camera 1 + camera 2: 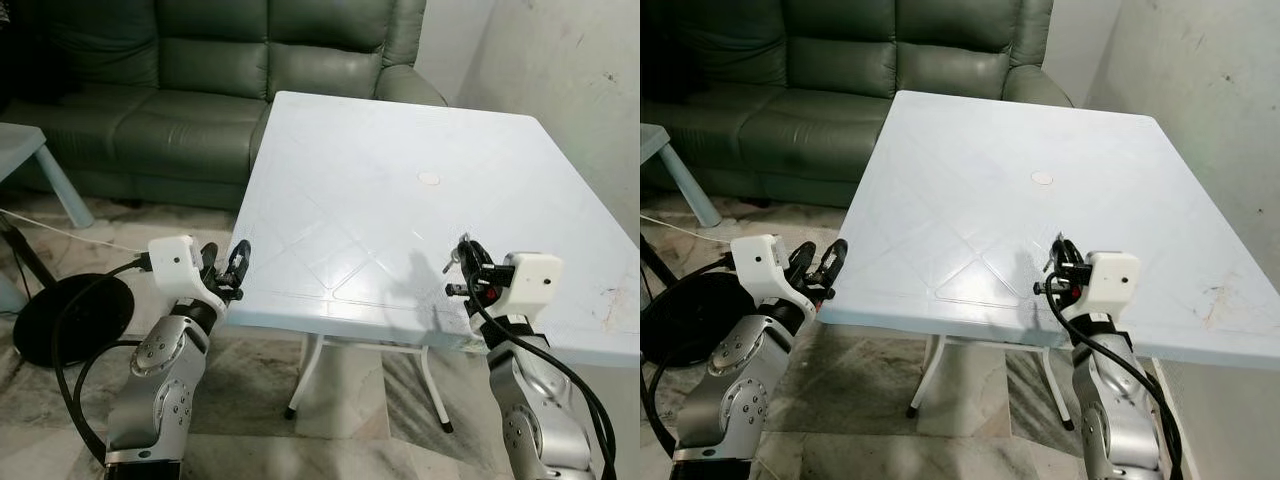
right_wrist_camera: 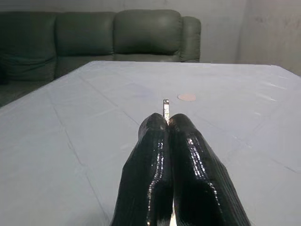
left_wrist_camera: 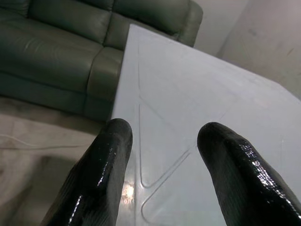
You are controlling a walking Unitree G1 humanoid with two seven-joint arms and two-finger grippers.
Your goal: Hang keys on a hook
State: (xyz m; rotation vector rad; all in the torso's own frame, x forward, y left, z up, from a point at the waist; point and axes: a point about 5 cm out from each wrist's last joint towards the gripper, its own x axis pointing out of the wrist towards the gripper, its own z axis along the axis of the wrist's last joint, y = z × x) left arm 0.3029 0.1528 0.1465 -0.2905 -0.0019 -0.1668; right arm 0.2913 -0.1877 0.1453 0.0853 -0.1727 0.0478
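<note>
Our right gripper (image 2: 167, 123) has its jaws clamped on the keys (image 2: 166, 108), above the table (image 1: 380, 180) at 5 o'clock. Left gripper (image 3: 162, 155) idles, jaws apart, at 7 o'clock. No hook in sight; next we prob. need to find one.

No text, label, brand, number or sign can be read anywhere in these views. The white table (image 1: 380, 190) bears only moulded lines and a small round plug at its middle, with no lettering. The white housings on the two wrists are blank, and the green sofa (image 1: 200, 80) and the wall carry no writing.
</note>
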